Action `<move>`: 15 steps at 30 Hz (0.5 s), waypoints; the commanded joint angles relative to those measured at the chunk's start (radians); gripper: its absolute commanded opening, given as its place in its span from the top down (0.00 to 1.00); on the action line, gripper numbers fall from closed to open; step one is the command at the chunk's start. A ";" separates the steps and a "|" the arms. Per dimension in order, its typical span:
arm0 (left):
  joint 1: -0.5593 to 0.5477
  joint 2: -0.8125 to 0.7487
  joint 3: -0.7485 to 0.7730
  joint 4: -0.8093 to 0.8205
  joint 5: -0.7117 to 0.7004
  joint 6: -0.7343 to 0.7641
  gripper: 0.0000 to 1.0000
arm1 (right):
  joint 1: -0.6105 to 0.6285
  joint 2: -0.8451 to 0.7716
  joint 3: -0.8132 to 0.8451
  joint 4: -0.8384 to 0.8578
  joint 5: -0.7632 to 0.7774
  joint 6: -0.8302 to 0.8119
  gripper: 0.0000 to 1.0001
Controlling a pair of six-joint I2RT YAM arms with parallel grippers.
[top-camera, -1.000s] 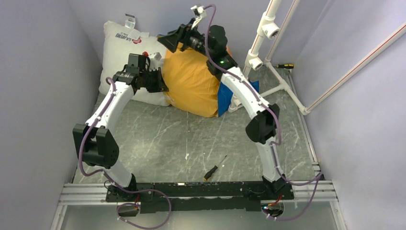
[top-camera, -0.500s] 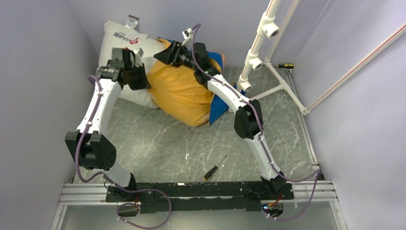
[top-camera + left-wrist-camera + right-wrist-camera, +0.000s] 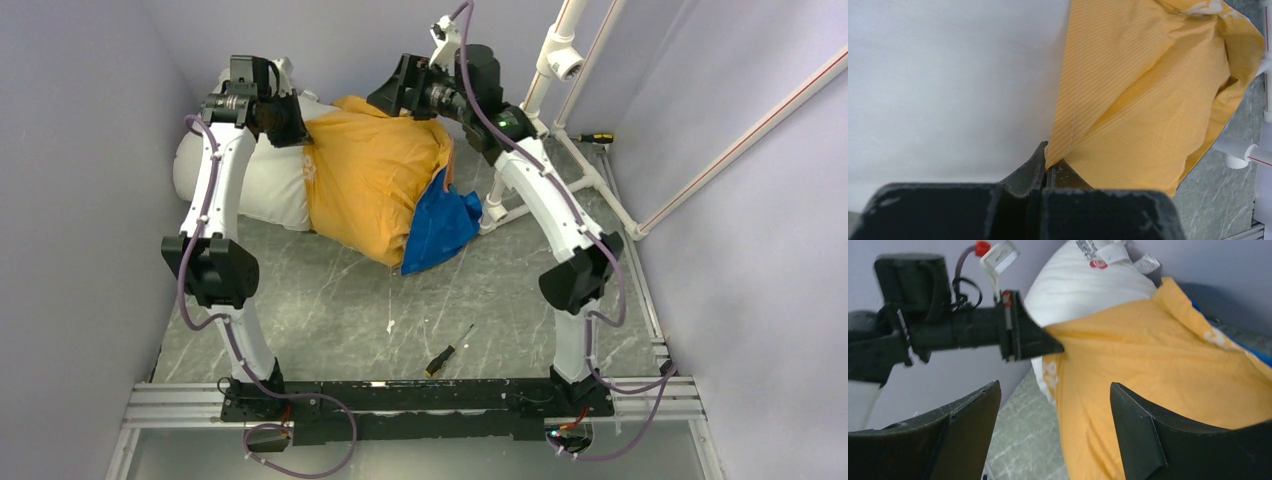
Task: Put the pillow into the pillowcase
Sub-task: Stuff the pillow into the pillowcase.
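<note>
The white pillow point(image 3: 250, 190) lies at the back left with its right part inside the pillowcase point(image 3: 365, 180), orange side up and a blue flap hanging at the lower right. My left gripper point(image 3: 292, 125) is shut on the orange hem. In the left wrist view the left gripper point(image 3: 1048, 162) pinches the pillowcase point(image 3: 1138, 100) edge against the pillow point(image 3: 948, 75). My right gripper point(image 3: 400, 95) hovers open over the case's back edge. In the right wrist view the right gripper point(image 3: 1054, 385) holds nothing. The pillowcase point(image 3: 1158, 365) and the pillow point(image 3: 1088, 285), with its red logo, lie beyond it.
A white pipe frame point(image 3: 545, 90) stands at the back right, close to my right arm. A screwdriver point(image 3: 447, 352) lies on the grey table near the front, another with a yellow handle point(image 3: 597, 138) at the back right. Walls close in on the left, back and right.
My left gripper has lifted the hem up and back. The right gripper has swung right and lower, off the cloth. The pillow has turned to the left and the blue flap now hangs out.
</note>
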 commanded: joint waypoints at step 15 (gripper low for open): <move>0.039 0.014 0.309 0.213 -0.131 -0.121 1.00 | -0.003 -0.031 -0.180 -0.594 0.022 -0.132 0.09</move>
